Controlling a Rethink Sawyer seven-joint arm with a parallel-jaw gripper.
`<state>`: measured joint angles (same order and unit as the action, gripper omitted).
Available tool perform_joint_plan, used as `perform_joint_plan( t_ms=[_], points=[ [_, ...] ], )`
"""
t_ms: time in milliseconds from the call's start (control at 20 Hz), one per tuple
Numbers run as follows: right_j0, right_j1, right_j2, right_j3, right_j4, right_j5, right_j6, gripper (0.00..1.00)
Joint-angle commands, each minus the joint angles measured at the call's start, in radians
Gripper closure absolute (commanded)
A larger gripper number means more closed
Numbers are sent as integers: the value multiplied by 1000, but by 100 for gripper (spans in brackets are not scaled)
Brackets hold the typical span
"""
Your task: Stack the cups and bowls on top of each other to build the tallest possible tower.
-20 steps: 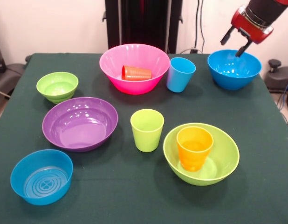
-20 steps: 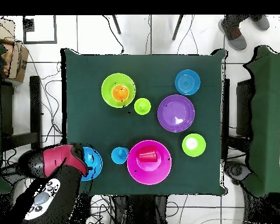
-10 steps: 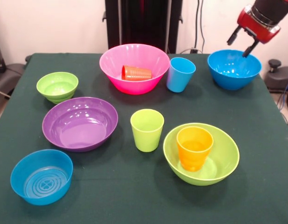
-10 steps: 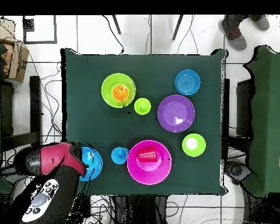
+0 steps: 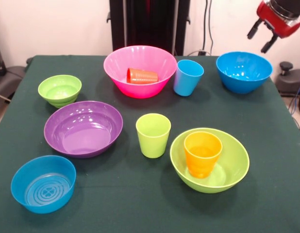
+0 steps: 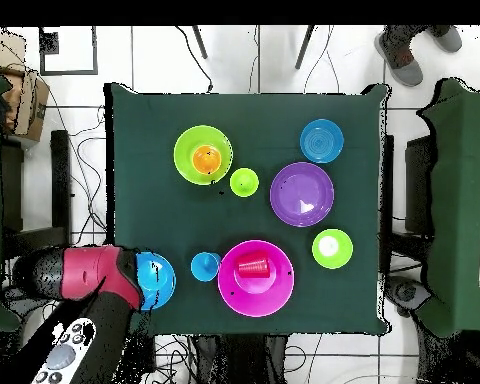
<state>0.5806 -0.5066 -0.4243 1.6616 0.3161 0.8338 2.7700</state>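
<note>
While claw (image 5: 264, 39) hangs open, glossy round blue bowl (image 5: 244, 71), tapered orange cup (image 5: 202, 154)

No text, label or number is readable — anywhere.

A: Arm pose?
B: Red and black robot arm (image 6: 84, 300) enters the front view at the top right corner, angled down and left. Overhead it runs from the lower left up to a red wrist housing (image 5: 278, 12).

A: Gripper?
B: Black two-finger gripper (image 5: 262, 37) hangs off that housing, tilted, tips pointing down-left. Fingers (image 5: 253, 30) spread with a clear gap, nothing between them. It's up in the air, touching nothing.
</note>
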Motion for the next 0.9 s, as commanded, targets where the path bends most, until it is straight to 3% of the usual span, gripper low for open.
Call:
perform_joint_plan(
  t_ms=[50,500,900],
  points=[
    [-6,25,22,-47,28,114,242,0],
    [-11,102,51,-146,-13,164,211,0],
    [28,256,26,-281,20,123,318,0]
  ],
)
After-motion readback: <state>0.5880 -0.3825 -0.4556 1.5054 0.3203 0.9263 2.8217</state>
